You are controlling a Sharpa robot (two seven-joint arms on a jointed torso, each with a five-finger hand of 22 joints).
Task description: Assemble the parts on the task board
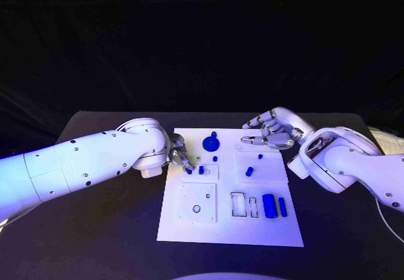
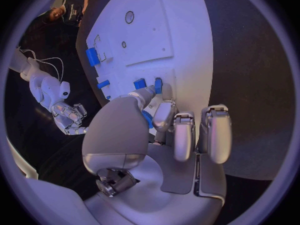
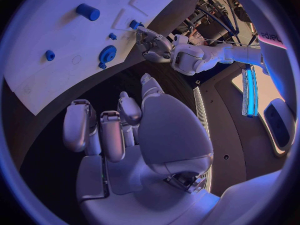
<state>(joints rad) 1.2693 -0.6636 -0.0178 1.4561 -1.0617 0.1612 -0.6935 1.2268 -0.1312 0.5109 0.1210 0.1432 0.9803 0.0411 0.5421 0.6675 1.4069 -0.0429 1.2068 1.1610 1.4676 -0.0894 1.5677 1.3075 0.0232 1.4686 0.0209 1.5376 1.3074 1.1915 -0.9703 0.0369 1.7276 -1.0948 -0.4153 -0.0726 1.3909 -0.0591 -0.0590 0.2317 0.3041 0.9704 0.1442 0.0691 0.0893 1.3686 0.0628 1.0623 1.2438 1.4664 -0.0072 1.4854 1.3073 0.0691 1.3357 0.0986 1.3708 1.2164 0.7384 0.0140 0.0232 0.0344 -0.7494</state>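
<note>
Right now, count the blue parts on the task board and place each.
8: gear; dot nearer than it; pin and peg to the right; two pieces by the left robot hand; wide block and narrow block nearest. The hand may hide more.

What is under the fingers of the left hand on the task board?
Small blue parts lie at the left hand fingertips on the task board. Whether more sits beneath the fingers is covered.
</note>
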